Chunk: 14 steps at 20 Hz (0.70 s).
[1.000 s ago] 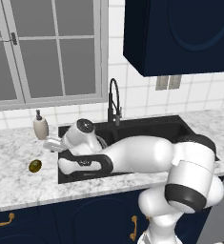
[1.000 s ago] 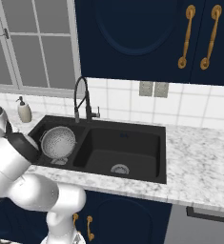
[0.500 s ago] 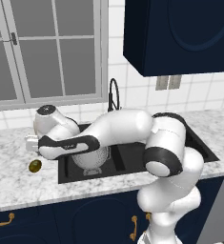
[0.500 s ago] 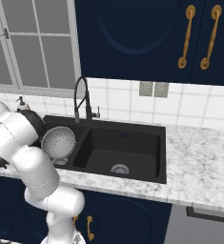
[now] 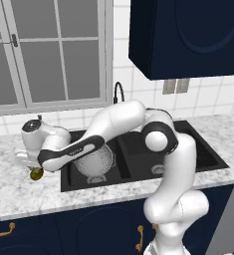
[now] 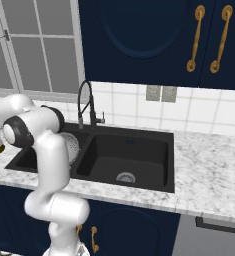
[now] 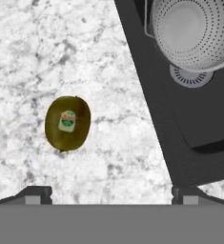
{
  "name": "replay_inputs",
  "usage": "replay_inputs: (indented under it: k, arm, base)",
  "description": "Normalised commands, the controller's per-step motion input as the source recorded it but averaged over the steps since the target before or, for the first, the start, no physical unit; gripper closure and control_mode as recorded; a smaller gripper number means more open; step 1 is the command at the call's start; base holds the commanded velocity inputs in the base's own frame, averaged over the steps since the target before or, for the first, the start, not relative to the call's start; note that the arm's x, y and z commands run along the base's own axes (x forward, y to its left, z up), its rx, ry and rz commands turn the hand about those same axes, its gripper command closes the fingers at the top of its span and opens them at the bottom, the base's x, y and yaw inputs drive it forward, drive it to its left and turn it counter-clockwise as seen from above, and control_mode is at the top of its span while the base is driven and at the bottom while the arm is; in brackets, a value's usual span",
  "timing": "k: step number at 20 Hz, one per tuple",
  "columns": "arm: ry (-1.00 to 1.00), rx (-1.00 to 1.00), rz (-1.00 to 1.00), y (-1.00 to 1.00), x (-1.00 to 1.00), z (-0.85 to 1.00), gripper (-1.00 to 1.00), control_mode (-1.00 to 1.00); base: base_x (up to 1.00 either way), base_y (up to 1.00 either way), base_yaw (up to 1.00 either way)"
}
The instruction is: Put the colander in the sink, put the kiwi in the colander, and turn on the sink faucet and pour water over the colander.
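Observation:
The kiwi (image 7: 67, 123), olive-brown with a small sticker, lies on the marble counter (image 7: 32, 57) left of the sink. My gripper (image 7: 111, 195) hangs above it, open, its fingertips (image 7: 35, 194) spread wide and holding nothing; the kiwi sits a little left of the midline. The base views place the gripper (image 5: 29, 165) just over the kiwi (image 5: 36, 173). The silver colander (image 5: 96, 162) stands upright in the left basin of the black sink (image 5: 138, 149), partly over the drain (image 7: 189, 76). The same colander (image 7: 194, 31) is empty. The black faucet (image 6: 86, 102) rises behind the sink.
The sink's left rim (image 7: 147, 95) runs close to the kiwi's right. Dark wall cabinets (image 5: 188, 35) hang above the right basin (image 6: 126, 160). A window (image 5: 49, 50) is behind the counter, and my arm (image 5: 113, 122) spans the left basin.
My arm has swung left from over the sink to above the kiwi on the counter. The colander stays in the left basin and the kiwi has not moved.

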Motion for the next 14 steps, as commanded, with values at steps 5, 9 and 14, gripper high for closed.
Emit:
replay_inputs:
  k: [5,9,14]
  arm:
    - [0.0,0.0,-0.02,0.19,0.22,-0.21,-1.0,-1.0]
    - [0.0,0.0,0.0,-0.01,0.4,-0.24,-1.0,-1.0]
    - [0.02,0.0,0.0,-0.03,0.47,-0.39,-1.0,-1.0]
  base:
    - [0.0,0.0,0.0]
    - [0.0,0.0,0.0]
    - [0.0,0.0,0.0]
